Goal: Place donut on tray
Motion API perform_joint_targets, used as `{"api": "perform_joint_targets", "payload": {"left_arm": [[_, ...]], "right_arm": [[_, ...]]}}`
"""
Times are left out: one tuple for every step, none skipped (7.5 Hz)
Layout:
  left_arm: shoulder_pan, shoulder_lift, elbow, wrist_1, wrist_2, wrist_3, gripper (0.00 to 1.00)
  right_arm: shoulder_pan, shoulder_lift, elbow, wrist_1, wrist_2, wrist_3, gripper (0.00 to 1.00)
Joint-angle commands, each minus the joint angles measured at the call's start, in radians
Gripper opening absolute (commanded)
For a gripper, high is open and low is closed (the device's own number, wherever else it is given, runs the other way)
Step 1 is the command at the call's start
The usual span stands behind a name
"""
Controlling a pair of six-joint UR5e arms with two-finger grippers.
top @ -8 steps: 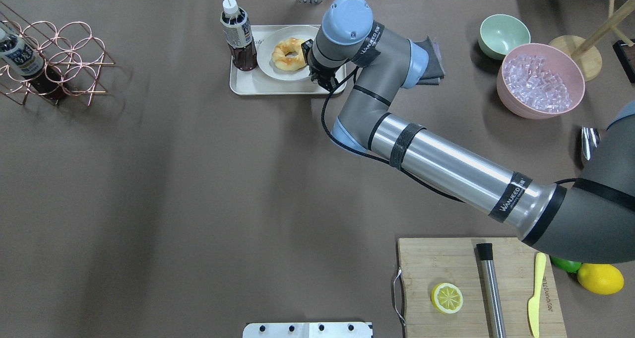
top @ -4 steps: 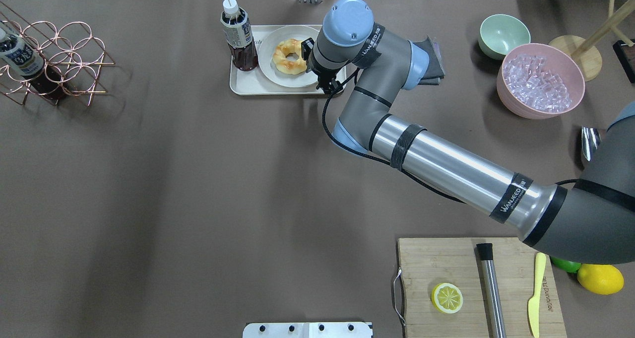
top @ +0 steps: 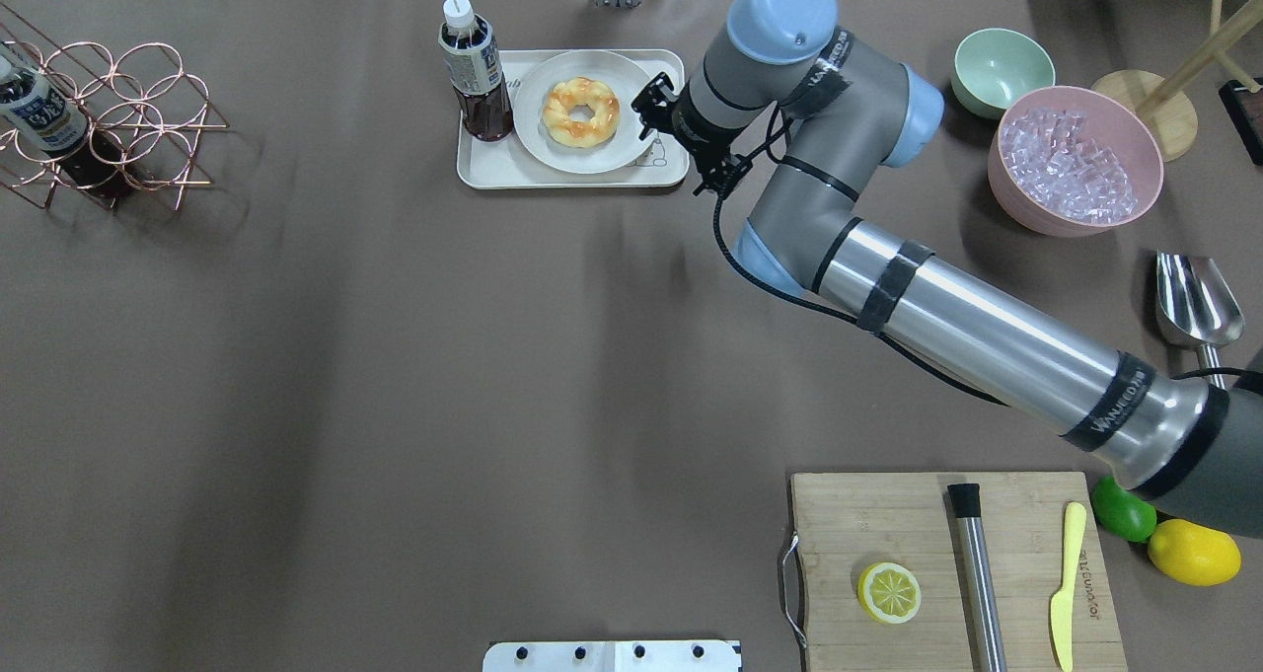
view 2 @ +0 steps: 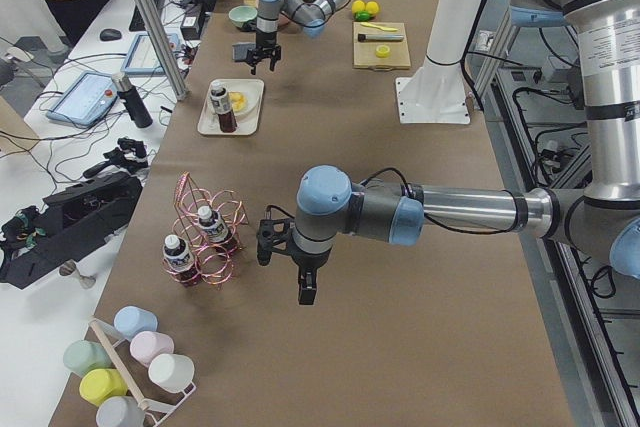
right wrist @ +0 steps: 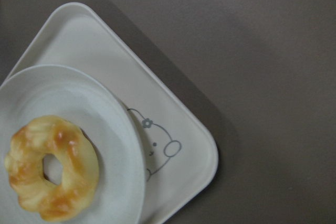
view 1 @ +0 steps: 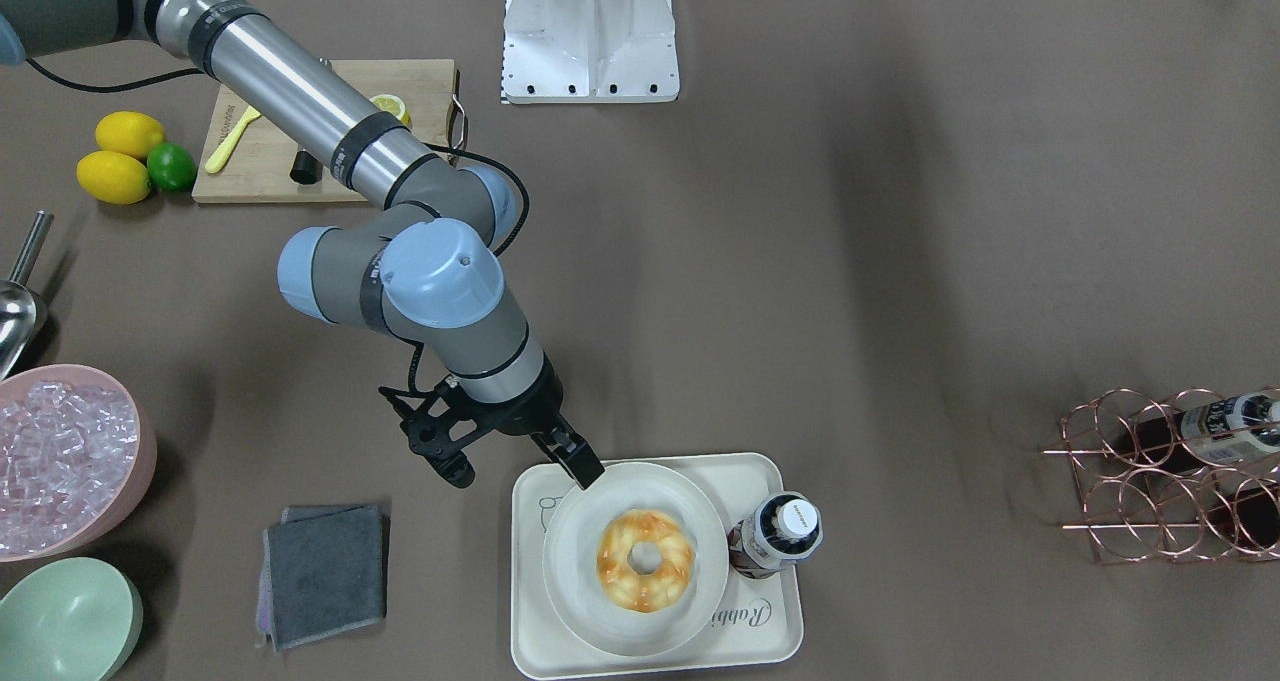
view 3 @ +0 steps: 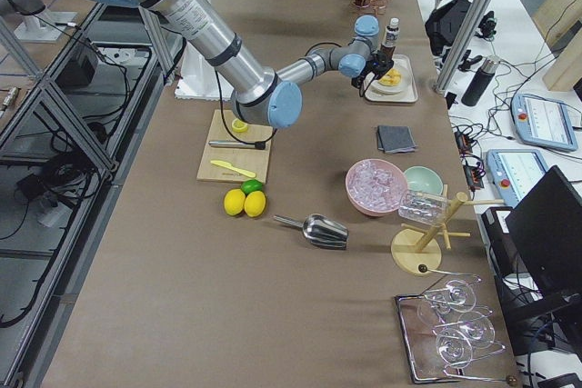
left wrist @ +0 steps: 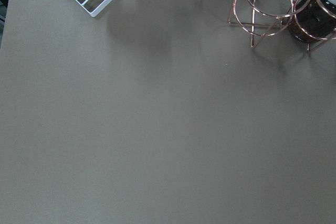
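Note:
The donut (top: 581, 112), a glossy golden-brown braided ring, lies on a round off-white plate (top: 538, 144) that sits on the cream tray (top: 493, 174). It also shows in the front view (view 1: 646, 559) and the right wrist view (right wrist: 51, 169), where the tray's bear drawing (right wrist: 157, 148) shows. My right gripper (top: 684, 137) is open and empty, above the tray's right edge, apart from the donut; in the front view (view 1: 515, 471) its jaws stand wide apart. My left gripper (view 2: 305, 292) hangs over bare table near the wire rack; I cannot tell whether it is open or shut.
A tea bottle (top: 474, 70) stands on the tray's left end. A folded grey cloth (view 1: 325, 571), a green bowl (top: 1002, 68) and a pink bowl of ice (top: 1076, 159) lie right of the tray. A copper wire rack (top: 118, 124) stands far left. A cutting board (top: 888, 514) is front right.
My right gripper has pulled back to the right, off the plate and away from the donut. The donut stays on the plate.

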Motion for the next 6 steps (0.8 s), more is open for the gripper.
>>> {"api": "perform_joint_targets", "payload": {"left_arm": [[0.002,-0.002,0.002,0.008,-0.006,-0.001,0.98],[0.008,-0.002,0.008,0.008,-0.006,-0.001,0.98],[0.011,-0.002,0.008,0.008,-0.006,0.000,0.98],[0.011,-0.002,0.008,0.010,-0.006,0.000,0.98],[0.012,0.000,0.013,0.010,-0.008,0.000,0.98],[0.017,-0.002,0.024,0.010,-0.008,0.000,0.98]], "right_arm": [[0.049,-0.179,0.261,-0.193,0.088,-0.311,1.00],[0.113,-0.248,0.308,-0.198,0.169,-0.411,1.00],[0.171,-0.310,0.346,-0.196,0.229,-0.505,1.00],[0.207,-0.403,0.403,-0.198,0.243,-0.622,1.00],[0.241,-0.492,0.453,-0.196,0.243,-0.721,1.00],[0.268,-0.586,0.510,-0.196,0.243,-0.811,1.00]]}}
